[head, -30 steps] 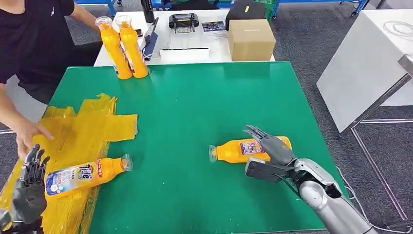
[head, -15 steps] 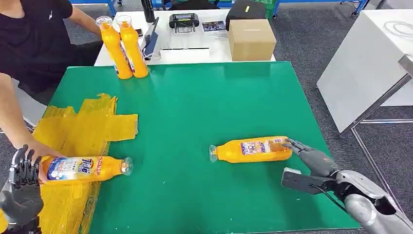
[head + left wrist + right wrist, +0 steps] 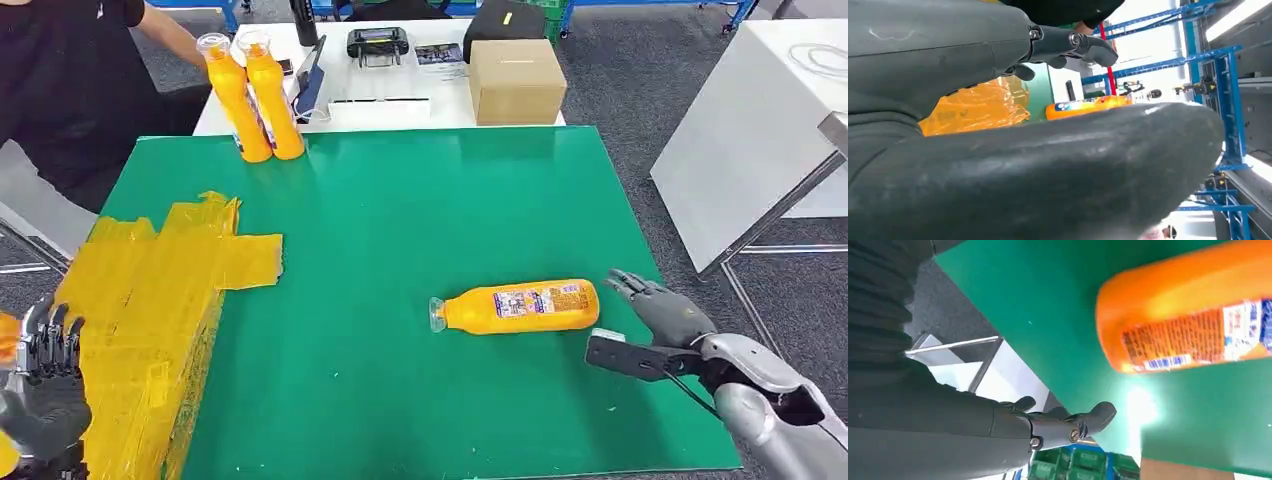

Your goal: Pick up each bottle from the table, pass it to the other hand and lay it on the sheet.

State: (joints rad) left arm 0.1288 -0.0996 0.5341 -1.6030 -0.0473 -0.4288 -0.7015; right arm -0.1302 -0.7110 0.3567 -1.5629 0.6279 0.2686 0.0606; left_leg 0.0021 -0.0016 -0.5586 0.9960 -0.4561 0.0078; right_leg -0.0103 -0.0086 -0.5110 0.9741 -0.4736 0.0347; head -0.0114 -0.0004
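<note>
Now our right robot hand has drawn back, open and empty, from the bottle lying just beside its fingertips. Our left robot hand, also empty, hovers near the sheet, whose bottle is gone. 1 pickup awaits.

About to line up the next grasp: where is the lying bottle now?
In the head view the lying bottle rests on the green table, right of centre, cap pointing left, its base just short of the right hand.

head view looks down over the green table; both close wrist views share it.
</note>
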